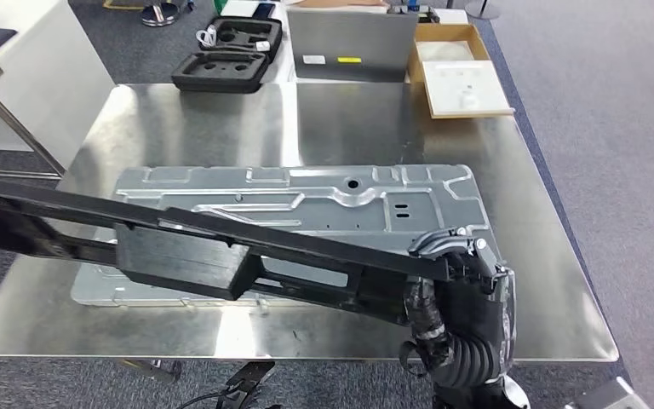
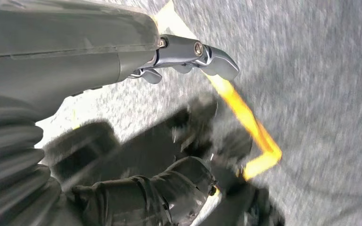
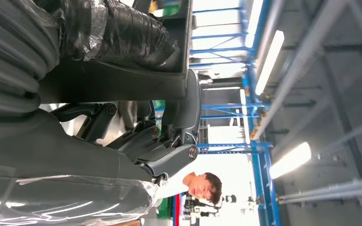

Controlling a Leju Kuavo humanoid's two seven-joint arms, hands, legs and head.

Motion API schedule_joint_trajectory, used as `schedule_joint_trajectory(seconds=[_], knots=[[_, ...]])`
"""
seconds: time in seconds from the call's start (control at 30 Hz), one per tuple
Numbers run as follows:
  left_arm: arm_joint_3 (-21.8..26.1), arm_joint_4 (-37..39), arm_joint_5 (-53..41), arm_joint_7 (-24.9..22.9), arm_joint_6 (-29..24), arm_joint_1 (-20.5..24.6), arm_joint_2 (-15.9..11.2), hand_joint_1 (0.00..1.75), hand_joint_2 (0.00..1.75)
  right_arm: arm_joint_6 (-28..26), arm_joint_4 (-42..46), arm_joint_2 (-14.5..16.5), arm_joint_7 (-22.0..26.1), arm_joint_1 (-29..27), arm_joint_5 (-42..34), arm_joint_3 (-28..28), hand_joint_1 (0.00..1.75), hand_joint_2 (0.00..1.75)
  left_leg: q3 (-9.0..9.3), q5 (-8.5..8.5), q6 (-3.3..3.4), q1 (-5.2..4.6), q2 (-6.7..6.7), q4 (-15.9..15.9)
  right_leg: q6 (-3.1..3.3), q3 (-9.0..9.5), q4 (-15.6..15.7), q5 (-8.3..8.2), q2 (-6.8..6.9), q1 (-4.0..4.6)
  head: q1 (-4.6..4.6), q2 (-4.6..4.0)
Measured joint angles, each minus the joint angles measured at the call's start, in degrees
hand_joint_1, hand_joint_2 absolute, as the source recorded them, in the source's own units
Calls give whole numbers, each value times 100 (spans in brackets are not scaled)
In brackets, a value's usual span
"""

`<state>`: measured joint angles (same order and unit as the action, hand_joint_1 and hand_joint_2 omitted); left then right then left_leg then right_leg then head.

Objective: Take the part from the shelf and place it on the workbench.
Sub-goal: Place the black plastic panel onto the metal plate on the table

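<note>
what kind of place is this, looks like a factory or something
Most likely a factory floor or industrial test workshop. A stainless steel workbench carries a large stamped metal panel; the right robot hand holds a long black part; the right wrist view shows blue steel racking and strip lights overhead.

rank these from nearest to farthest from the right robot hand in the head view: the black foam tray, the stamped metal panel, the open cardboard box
1. Stamped metal panel: lying on the workbench just beyond the right robot hand, which grips the long black part.
2. Open cardboard box: far right edge of the workbench.
3. Black foam tray: far side, left of centre.
</note>
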<state>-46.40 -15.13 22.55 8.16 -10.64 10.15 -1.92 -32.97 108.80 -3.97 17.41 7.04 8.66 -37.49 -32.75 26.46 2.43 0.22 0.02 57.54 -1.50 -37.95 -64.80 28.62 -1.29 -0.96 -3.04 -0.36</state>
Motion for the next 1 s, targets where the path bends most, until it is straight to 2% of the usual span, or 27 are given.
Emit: schedule_joint_trajectory(seconds=[0.07,0.1,0.13,0.17,0.23,0.3,0.33,0.4,0.47,0.5,0.57,0.6,0.63,0.67,0.7,0.77,0.8,0.83,0.93,1.0], knots=[[0,7,-6,13,30,-8,-6,0,175,54,-119,-90,-286,86,410,68,175,175,-14,-19,22,-12,29,-12,-31,-306,-694,346,56,-5,11,-1],[0,10,-15,15,46,-17,-7,0,175,95,-182,-137,-449,136,618,102,175,175,-25,-19,23,-18,42,-5,-44,-424,-970,433,62,-6,10,0],[0,14,-24,16,63,-25,-7,0,175,154,-259,-195,-627,196,837,145,175,175,-35,-19,23,-22,54,5,-52,-456,-1069,422,66,-7,10,0],[0,17,-34,16,80,-30,-7,0,175,219,-341,-255,-806,268,1046,194,175,175,-43,-18,22,-24,62,19,-53,-385,-964,317,72,-7,11,0],[0,20,-49,14,105,-24,-7,0,175,349,-500,-372,-1129,443,1420,310,175,175,-58,-6,5,-24,68,65,-25,27,-217,-11,107,-3,12,-1],[0,21,-69,3,118,-9,-10,0,175,460,-645,-477,-1373,640,1718,431,175,175,-95,10,-36,-47,69,126,29,336,377,-172,138,21,9,0],[0,22,-81,-8,121,-4,-11,0,175,510,-724,-534,-1479,739,1848,489,175,175,-114,9,-61,-56,71,142,58,382,485,-175,143,33,6,0],[0,22,-113,-38,130,2,-16,0,175,591,-904,-664,-1748,929,2201,591,175,175,-132,-11,-114,-65,74,134,112,366,509,-215,127,29,5,1],[0,22,-149,-77,138,15,-21,0,175,653,-1129,-817,-2203,1146,2900,669,175,175,-192,88,-180,-62,58,254,169,370,558,-258,122,-6,-11,1],[0,22,-167,-98,143,22,-24,0,175,691,-1241,-888,-2438,1251,3288,702,175,175,-284,220,-213,-52,47,460,192,372,578,-276,123,-26,-23,0],[0,23,-203,-144,157,26,-24,0,175,818,-1483,-1037,-2829,1442,3958,761,175,175,-595,571,-272,-19,37,1168,211,363,585,-290,125,-40,-43,0],[0,24,-221,-166,168,24,-24,0,175,908,-1609,-1116,-2973,1525,4214,779,175,175,-748,689,-291,-1,37,1506,212,356,583,-292,123,-43,-41,0],[0,25,-240,-186,179,22,-24,0,175,1006,-1740,-1197,-3101,1604,4438,790,175,175,-841,723,-305,15,38,1710,210,353,579,-293,119,-47,-41,0],[0,25,-256,-199,190,23,-24,0,175,1105,-1868,-1274,-3204,1681,4619,798,175,175,-830,639,-313,29,38,1684,207,351,574,-294,111,-54,-41,0],[0,25,-268,-210,200,27,-24,0,175,1199,-1996,-1352,-3281,1760,4752,809,175,175,-716,464,-316,42,38,1442,200,352,569,-294,100,-62,-41,0],[0,25,-284,-217,214,41,-24,0,175,1357,-2228,-1494,-3387,1922,4910,838,175,175,-331,97,-306,52,20,654,160,350,562,-294,75,-73,-42,-1],[0,25,-287,-217,219,51,-24,0,175,1421,-2334,-1570,-3422,2001,4955,856,175,175,-187,7,-289,44,4,342,124,339,559,-299,65,-72,-40,0],[0,26,-289,-218,222,58,-23,0,175,1475,-2440,-1642,-3452,2070,4987,873,175,175,-115,-16,-269,32,-10,172,80,325,566,-313,59,-71,-37,0],[0,27,-293,-220,230,62,-23,0,175,1625,-2760,-1857,-3520,2203,5101,902,175,175,-111,-33,-166,15,-17,74,-44,302,614,-350,57,-72,-32,1],[0,28,-294,-217,229,68,-26,0,175,1746,-2944,-2012,-3539,2276,5226,905,175,175,-88,-84,-73,26,-11,-4,-88,224,447,-220,77,-76,-28,0]])
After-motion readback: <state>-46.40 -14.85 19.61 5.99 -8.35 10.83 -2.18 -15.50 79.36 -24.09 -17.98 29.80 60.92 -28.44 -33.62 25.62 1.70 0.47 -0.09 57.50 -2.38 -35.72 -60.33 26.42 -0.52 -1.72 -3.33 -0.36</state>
